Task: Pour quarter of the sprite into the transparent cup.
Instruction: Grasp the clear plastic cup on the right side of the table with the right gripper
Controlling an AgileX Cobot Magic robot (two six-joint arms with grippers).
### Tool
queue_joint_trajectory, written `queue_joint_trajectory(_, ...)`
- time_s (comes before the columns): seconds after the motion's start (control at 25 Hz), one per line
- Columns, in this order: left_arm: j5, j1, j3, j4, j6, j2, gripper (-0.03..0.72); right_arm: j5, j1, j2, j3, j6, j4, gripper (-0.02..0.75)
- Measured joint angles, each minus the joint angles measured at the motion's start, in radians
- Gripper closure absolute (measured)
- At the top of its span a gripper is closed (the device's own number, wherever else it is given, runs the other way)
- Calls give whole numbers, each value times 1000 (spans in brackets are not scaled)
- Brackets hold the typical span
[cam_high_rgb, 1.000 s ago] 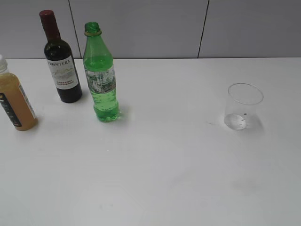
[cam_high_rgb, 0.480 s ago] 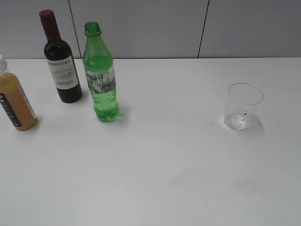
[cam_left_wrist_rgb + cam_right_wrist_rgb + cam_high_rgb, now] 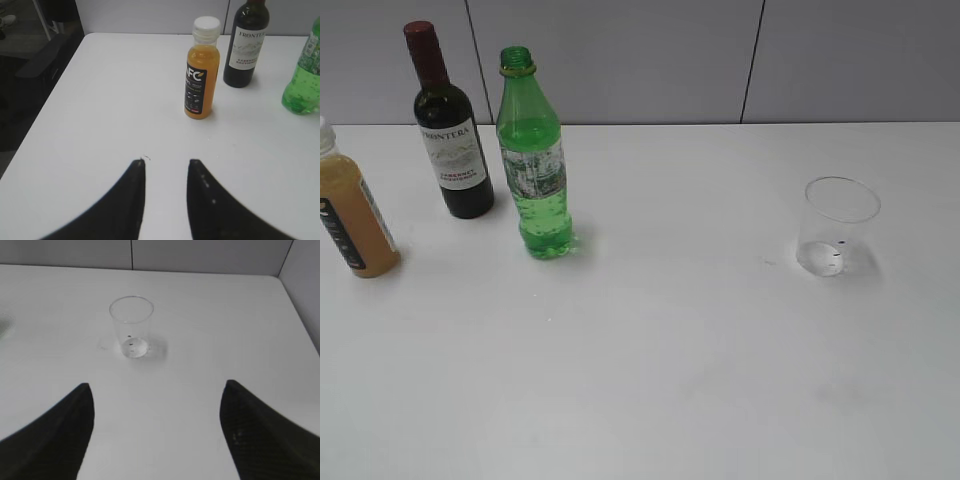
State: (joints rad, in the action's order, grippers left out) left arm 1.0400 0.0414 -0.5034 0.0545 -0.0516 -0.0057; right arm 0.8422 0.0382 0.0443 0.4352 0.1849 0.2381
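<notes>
Exterior view lacks pincers; wrists show both (image 3: 166,162) (image 3: 157,387).

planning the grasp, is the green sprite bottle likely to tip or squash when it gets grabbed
The sprite bottle is tall on a narrow base, so a push high up would probably tip it. It looks mostly full, which likely makes it fairly heavy and steadier low down. No cap shows on its open neck and the plastic looks thin, so a hard squeeze might dent it and spill.
</notes>
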Motion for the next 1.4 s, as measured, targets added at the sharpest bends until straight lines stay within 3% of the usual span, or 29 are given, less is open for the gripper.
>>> queue_joint_trajectory(0.4, 0, 0, 0, 0, 0, 0, 459, -223, 0, 80, -23, 75, 6, 143)
queue_joint_trajectory(1.4, 0, 0, 0, 0, 0, 0, 459, -775, 0, 602, -38, 145, 74, 143)
